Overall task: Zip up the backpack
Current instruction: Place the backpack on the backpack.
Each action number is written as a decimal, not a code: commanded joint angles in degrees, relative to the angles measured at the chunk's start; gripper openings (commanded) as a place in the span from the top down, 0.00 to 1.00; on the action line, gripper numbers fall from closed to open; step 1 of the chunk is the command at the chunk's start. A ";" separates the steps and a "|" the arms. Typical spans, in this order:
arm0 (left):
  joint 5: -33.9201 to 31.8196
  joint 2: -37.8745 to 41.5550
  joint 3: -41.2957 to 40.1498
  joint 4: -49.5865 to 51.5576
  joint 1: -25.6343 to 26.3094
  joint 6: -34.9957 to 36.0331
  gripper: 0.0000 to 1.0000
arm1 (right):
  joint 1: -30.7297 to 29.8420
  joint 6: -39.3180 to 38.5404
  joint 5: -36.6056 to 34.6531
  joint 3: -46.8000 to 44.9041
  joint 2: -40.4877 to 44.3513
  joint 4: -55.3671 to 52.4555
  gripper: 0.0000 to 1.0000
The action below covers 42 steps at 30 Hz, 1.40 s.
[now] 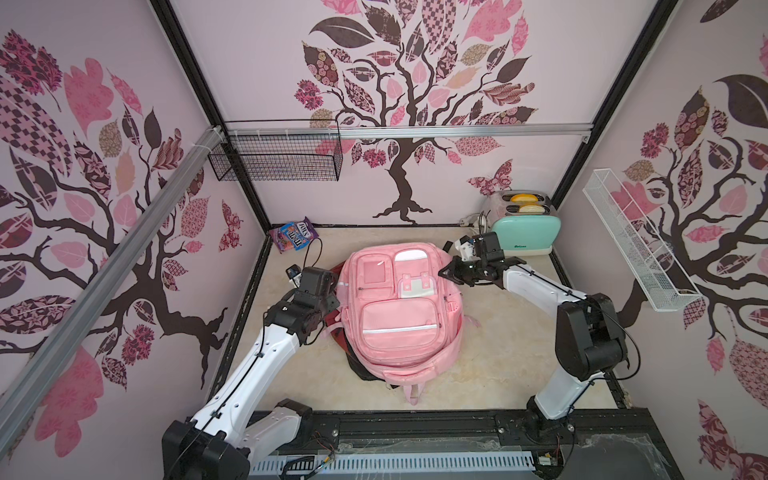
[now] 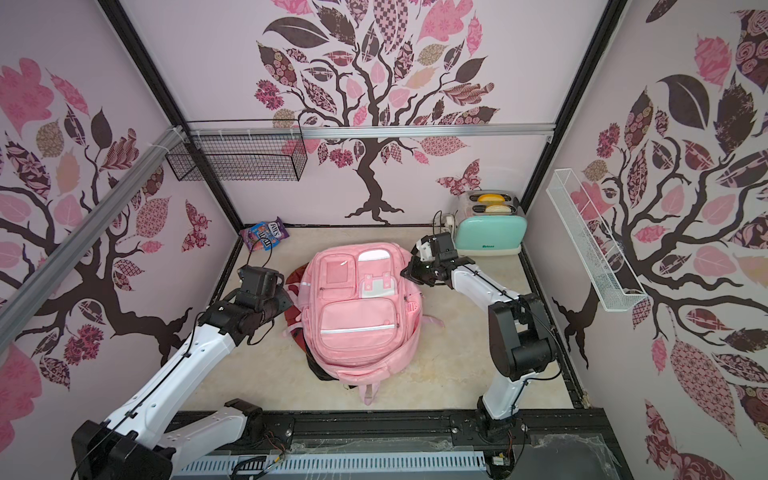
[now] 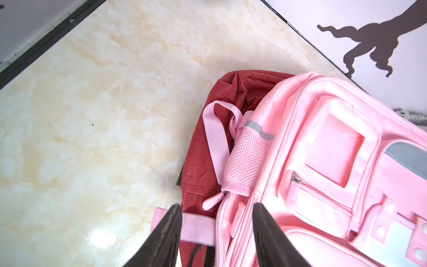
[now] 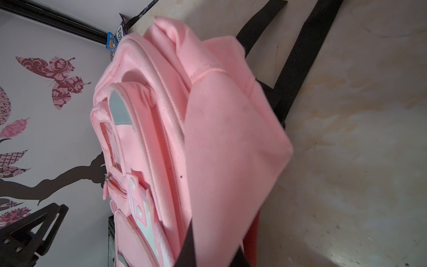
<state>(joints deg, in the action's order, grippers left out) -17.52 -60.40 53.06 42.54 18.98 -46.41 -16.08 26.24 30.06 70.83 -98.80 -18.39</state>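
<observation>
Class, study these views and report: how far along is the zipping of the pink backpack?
Done: the right gripper is shut on the backpack, steadying its side. In hand: the left gripper is open, the zip pull between its tips, ungripped. Left: the main opening seems to gape near the handle, so most zipping remains.

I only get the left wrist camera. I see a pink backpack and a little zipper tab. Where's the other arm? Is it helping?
Observer: Yes. In a top view, the right gripper is pinched shut on a fold at the far right corner of the pink backpack.
Operator: What's behind that arm?
Observer: A mint toaster with yellowish slices in its slots stands in the back corner.
Operator: Any snacks around?
Observer: A candy bag lies in the opposite back corner.
</observation>
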 commanded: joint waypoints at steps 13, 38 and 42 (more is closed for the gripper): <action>33.00 2.08 -21.42 -30.55 -1.58 -3.72 0.42 | 0.17 1.83 3.85 5.53 0.76 2.25 1.00; 56.20 -10.66 -35.91 -81.86 -2.28 -14.43 0.50 | -4.54 -2.10 6.74 13.00 -12.14 -5.27 1.00; 56.54 -10.28 -36.45 -85.76 -1.69 -15.81 0.59 | -7.27 -3.30 4.44 14.37 -13.42 -7.77 1.00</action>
<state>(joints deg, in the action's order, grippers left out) 31.38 -71.09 15.55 -29.91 15.35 -60.16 -16.60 23.29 29.12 83.48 -111.39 -23.38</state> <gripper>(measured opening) 0.439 0.085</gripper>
